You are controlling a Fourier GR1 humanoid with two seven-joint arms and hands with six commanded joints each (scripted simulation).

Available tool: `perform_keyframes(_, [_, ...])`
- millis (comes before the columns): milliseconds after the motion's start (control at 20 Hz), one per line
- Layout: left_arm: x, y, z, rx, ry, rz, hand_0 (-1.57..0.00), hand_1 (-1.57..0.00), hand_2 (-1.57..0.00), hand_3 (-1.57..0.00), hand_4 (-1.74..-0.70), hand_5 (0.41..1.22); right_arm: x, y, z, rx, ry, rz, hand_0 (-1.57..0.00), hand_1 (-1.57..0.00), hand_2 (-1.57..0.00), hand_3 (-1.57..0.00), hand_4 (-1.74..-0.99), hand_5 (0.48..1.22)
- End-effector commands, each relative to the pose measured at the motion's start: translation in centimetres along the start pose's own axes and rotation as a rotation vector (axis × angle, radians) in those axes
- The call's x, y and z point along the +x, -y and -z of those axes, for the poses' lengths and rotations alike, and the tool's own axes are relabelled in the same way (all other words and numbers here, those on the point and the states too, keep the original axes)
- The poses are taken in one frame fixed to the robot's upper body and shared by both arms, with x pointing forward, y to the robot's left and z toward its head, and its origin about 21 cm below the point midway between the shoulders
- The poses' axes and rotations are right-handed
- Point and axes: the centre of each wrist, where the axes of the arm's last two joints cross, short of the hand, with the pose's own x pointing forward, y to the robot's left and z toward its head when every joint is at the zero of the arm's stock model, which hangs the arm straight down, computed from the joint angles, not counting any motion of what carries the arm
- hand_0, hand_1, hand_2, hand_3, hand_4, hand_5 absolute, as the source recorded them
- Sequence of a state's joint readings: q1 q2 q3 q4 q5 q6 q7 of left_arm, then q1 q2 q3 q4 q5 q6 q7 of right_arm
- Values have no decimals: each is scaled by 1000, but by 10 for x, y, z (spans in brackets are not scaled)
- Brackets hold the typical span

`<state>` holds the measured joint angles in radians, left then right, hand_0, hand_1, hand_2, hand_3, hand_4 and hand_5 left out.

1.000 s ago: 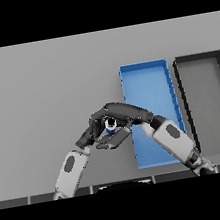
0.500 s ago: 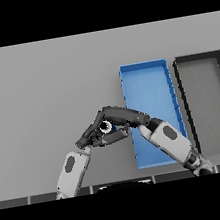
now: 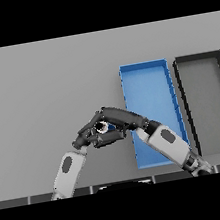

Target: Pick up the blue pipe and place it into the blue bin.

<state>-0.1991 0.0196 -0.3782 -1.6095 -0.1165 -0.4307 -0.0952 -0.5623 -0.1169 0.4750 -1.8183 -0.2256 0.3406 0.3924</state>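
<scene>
Both arms have white forearm shells with a grey oval inset, joined by dark grey wrists to the dark left hand (image 3: pixel 88 135) and right hand (image 3: pixel 118 118).

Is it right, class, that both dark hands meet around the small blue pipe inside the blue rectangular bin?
No. The head view shows the left hand and right hand meeting around the small blue pipe over the grey table, left of the blue rectangular bin.

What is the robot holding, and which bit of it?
The right hand is curled round the blue pipe. Only a small bit shows, so the part cannot be told.
</scene>
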Motion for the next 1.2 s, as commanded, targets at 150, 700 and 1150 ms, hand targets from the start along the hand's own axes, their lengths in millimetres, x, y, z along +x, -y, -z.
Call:
perform_keyframes(150, [0,3,-1,6,-94,27,-306,-281,-270,-244,-1047,938,2,0,-2,-20,-30,-10,-1568,-1568,-1568,-1565,-1739,1216])
perform_keyframes(700, [-3,-1,-1,35,-182,12,-25,-23,-22,-20,-922,482,13,8,-4,-26,61,110,-1571,-1571,-1571,-1570,-1741,1221])
perform_keyframes(1150, [-5,-1,-2,27,-226,9,-3,-2,-2,-2,-905,435,102,82,6,-99,219,182,-1571,-1571,-1571,-1571,-1741,1221])
